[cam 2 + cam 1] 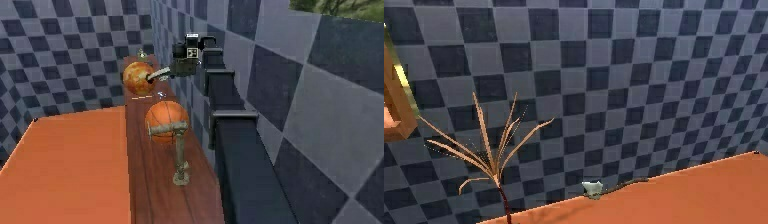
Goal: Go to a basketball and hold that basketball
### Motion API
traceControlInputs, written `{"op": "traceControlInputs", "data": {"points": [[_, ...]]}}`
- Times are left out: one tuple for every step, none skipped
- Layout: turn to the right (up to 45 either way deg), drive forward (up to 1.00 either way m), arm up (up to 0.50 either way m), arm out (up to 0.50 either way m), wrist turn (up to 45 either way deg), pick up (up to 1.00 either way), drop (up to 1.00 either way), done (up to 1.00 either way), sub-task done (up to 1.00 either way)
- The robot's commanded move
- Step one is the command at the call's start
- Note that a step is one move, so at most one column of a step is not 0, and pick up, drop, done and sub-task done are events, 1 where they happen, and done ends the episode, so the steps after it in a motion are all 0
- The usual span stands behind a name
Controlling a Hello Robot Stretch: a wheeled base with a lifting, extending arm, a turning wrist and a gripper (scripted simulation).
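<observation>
Nearest us the arm, one dark bar, climbs from the bottom edge of the arm side view, close along the checkered wall on that view's right. At its far end sit the jaws, and we cannot tell whether they are spread or pressed together. A globe, mottled orange, lies right at the jaws' tips, up the picture near the far end of the counter. We cannot tell whether it rests on something or hangs free, so we cannot say whether the jaws hold it.

We count two orange round things: the globe and, nearer to us, the dark-seamed basketball atop one thin stand whose foot is on the counter. The basketball is just left of the arm.

The counter is a narrow brown strip running up the picture between the arm and a wide orange surface. That surface spreads leftward to another checkered wall, and it offers the broadest room.

In the forward view we count one plant with dry tan leaves at lower left and one wooden frame at the left edge. One small pale thing lies where the orange surface meets the wall. The orange stretch widens toward that view's right.
</observation>
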Motion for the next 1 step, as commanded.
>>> {"op": "traceControlInputs", "data": {"points": [[0.0, 0.00, -0.28, 0.00, 0.0, 0.00, 0.00, 0.00, 0.00]]}}
